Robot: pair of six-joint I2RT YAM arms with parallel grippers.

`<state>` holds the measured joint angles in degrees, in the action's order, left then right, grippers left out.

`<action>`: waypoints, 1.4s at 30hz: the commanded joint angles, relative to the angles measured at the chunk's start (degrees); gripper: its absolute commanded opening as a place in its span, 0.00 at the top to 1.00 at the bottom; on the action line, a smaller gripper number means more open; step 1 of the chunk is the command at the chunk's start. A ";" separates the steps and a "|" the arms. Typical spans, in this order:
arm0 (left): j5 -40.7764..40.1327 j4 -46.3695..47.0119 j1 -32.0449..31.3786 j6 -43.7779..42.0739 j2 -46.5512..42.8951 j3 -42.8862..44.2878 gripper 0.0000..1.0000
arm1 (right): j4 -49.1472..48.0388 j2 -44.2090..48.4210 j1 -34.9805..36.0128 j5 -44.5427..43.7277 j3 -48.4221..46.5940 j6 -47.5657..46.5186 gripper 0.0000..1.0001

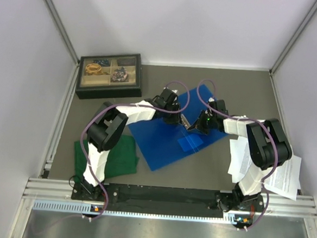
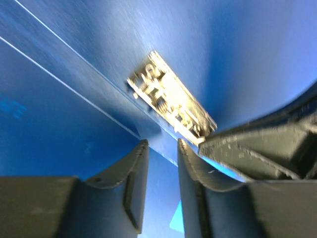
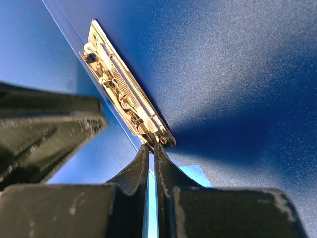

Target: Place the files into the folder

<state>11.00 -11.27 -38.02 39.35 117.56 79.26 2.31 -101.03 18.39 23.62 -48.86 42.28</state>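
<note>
Blue folder [image 1: 157,140] lies open at the centre; the files [image 1: 285,179] wait at the near right. Left gripper [image 2: 162,144] stands slightly open and empty beside the metal clip [image 2: 171,101]. Right gripper [image 3: 151,148] is closed at the clip's end, probably to open it.

Robot lab cell: plain white walls [image 1: 181,22], aluminium frame rail [image 1: 50,190], grey tabletop [image 1: 209,169].

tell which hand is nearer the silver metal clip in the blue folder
Right: right hand sits at one end of the silver metal clip; left hand is just short.
</note>
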 commanded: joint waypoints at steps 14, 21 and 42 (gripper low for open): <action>4.99 -3.32 -2.59 -4.10 2.85 -6.05 0.84 | 10.70 -3.12 0.86 -12.38 -1.94 -3.70 1.00; 5.69 -4.46 -2.23 -5.69 2.68 -7.81 0.85 | 10.79 -0.84 0.94 -11.49 -3.43 -3.79 1.00; 6.31 -3.68 -2.50 -4.20 2.32 -11.06 0.89 | 15.27 -5.75 1.73 -23.09 -5.28 -4.93 1.00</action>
<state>21.71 -5.72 -40.34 37.30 117.32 72.71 12.69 -101.32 19.97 16.64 -55.02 40.10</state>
